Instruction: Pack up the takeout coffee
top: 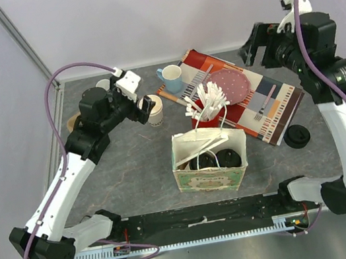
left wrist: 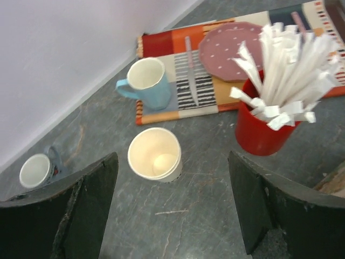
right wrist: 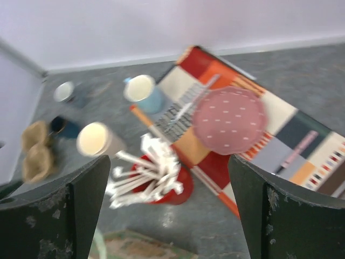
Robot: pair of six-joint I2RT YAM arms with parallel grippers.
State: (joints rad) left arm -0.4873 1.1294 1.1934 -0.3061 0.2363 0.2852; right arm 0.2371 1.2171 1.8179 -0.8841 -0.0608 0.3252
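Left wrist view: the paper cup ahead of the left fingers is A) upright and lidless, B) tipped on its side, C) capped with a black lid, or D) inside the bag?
A: the paper cup stands upright, its open top showing the pale inside, with no lid on it.

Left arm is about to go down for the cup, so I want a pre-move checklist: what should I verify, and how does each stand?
1. Left tool open: ok.
2. Paper cup upright, in line with left tool: ok.
3. Cup lidded: not ok, top open.
4. Loose black lid in sight: ok, right of the mat.
5. Right tool open, away from the bag: ok.
6. Room in bag: cannot tell.
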